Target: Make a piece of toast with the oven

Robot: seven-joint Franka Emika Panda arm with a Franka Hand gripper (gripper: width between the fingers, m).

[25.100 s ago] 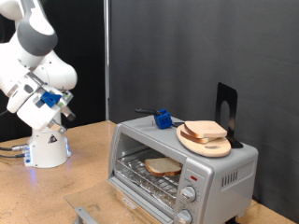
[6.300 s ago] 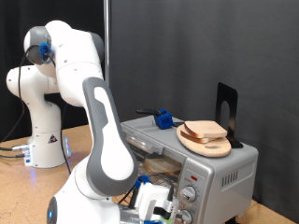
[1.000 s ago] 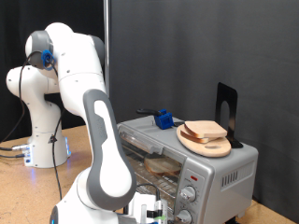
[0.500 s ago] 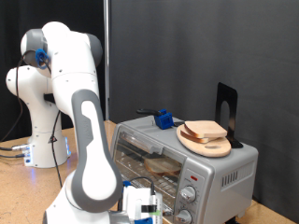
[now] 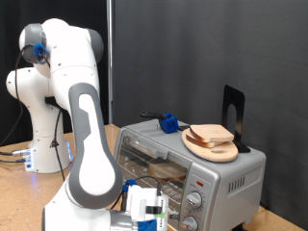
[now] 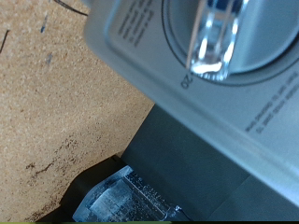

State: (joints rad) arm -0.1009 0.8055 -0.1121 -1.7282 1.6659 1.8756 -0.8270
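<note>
The silver toaster oven stands at the exterior view's right on the wooden table. A slice of toast lies on the wire rack behind the glass door, which looks shut. Two pale slices lie stacked on a round wooden plate on top of the oven. My gripper is low in front of the oven's front panel, to the exterior view's left of the two knobs. The wrist view shows one knob very close and one fingertip near the panel. Nothing shows between the fingers.
A small blue object and a black upright stand sit on the oven's top. The robot base stands at the exterior view's left on the table. A black curtain hangs behind.
The arm has swung towards the exterior view's right, and the gripper has moved well down and right to in front of the oven's panel. The oven and all three slices have not moved.
</note>
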